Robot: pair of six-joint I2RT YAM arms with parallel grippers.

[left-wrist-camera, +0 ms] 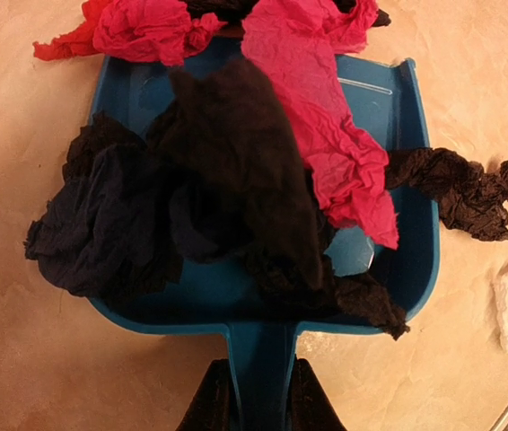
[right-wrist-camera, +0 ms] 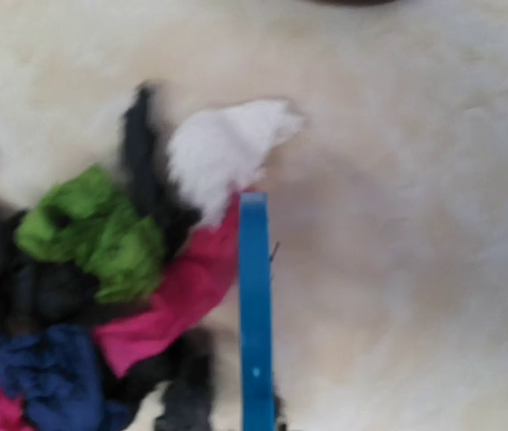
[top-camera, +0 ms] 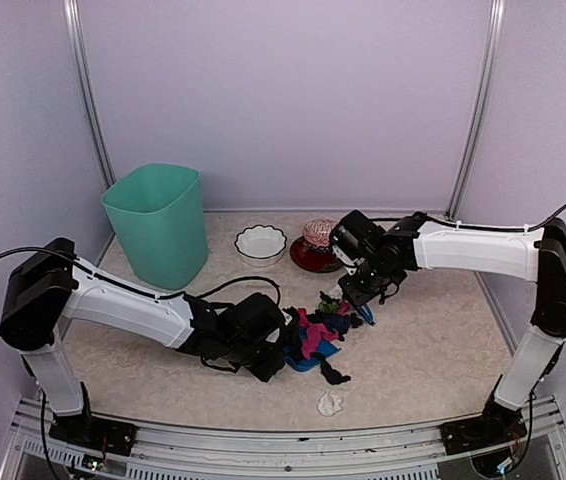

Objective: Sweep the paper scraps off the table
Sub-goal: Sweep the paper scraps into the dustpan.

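Our left gripper (left-wrist-camera: 254,400) is clamped on the handle of the dustpan (left-wrist-camera: 236,310). Black and pink paper scraps (left-wrist-camera: 236,180) are heaped in it, some hanging over its side walls. Our right gripper (top-camera: 359,290) grips the brush (right-wrist-camera: 254,305) at the heap's far edge. One white scrap (top-camera: 330,403) lies apart (near the front rail (top-camera: 283,440)). Open table (top-camera: 433,340) stretches right of the brush.

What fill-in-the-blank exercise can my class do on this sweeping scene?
1. The left jaws are shut on the handle of a ____ dustpan.
2. The teal bin stands at the table's back ____ corner.
3. A stray scrap lying alone near the front edge is ____.
Missing words: blue; left; white.
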